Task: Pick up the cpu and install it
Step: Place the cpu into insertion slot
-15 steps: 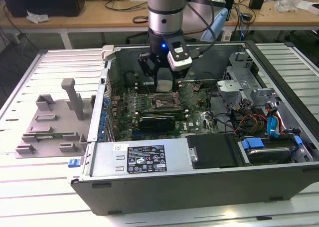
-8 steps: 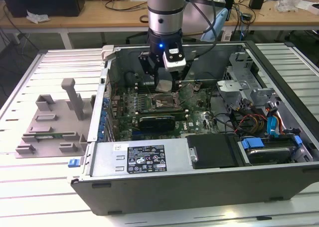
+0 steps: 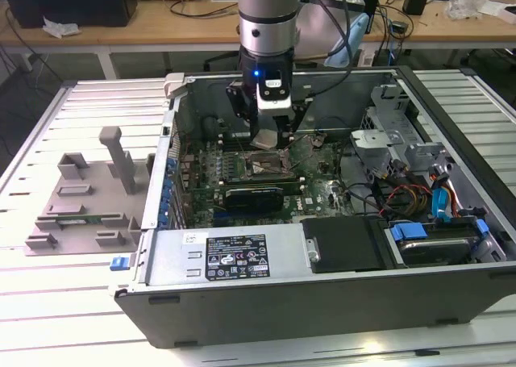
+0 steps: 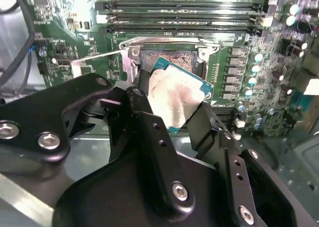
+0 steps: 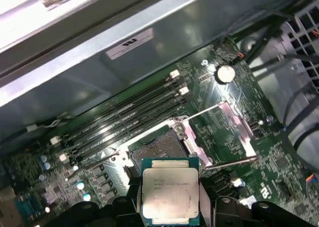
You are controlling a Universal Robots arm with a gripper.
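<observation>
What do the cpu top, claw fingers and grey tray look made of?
The cpu: metal lid, dull silvery, smudged with pale residue; green board rim. The claw fingers: black, matte, screwed together; anodised metal or hard plastic, can't tell. The tray: likely plastic, matte grey, uniform moulded blocks.

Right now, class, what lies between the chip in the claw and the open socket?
Nothing; in the first wrist view the stretch from chip to socket is bare.

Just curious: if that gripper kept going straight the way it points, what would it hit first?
Probably the open socket, lying right beneath the gripper and the cpu it holds; the gap between them is hard to judge.
</observation>
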